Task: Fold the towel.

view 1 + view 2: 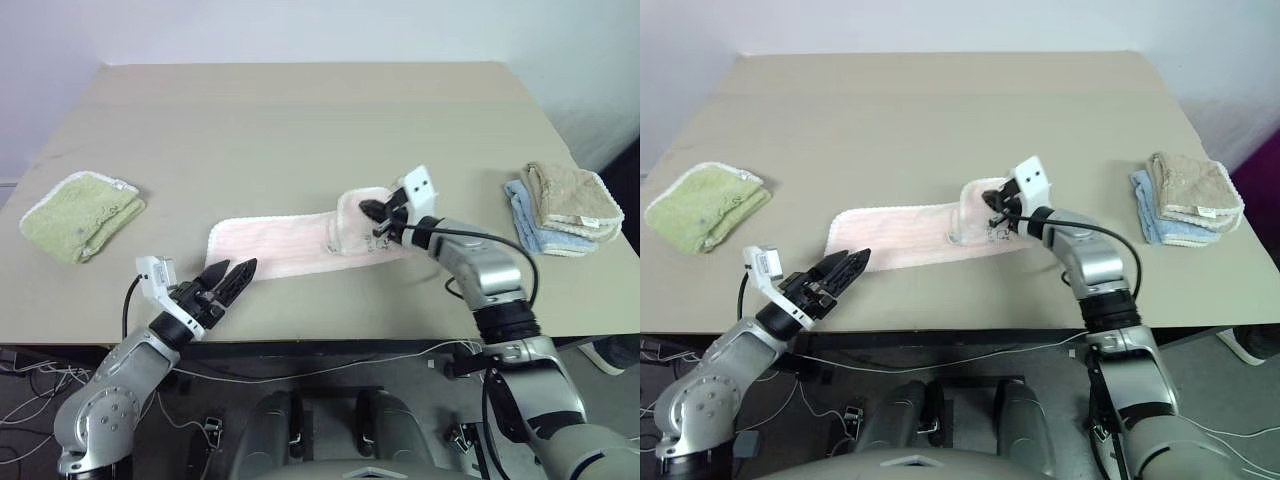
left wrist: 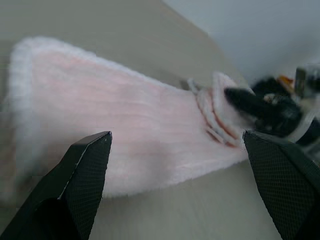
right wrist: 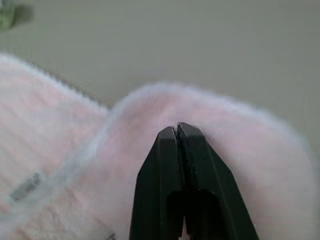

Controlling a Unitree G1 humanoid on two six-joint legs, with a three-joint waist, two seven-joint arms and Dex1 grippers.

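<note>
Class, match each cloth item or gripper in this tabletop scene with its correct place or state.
Things:
1. pale pink terry towel
2. light green folded towel
3. left gripper
4. right gripper

States:
A. fingers shut, at the pink towel's turned-up end
B. near the table's left edge
C. fingers open, just off the pink towel's other end
D. stretched along the table's middle

Pairs: 1-D, 2-B, 3-C, 4-A

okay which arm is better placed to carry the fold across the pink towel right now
Probably the right. The right gripper is shut at the towel's turned-up right end. The left gripper hangs open, short of the flat left end.
</note>
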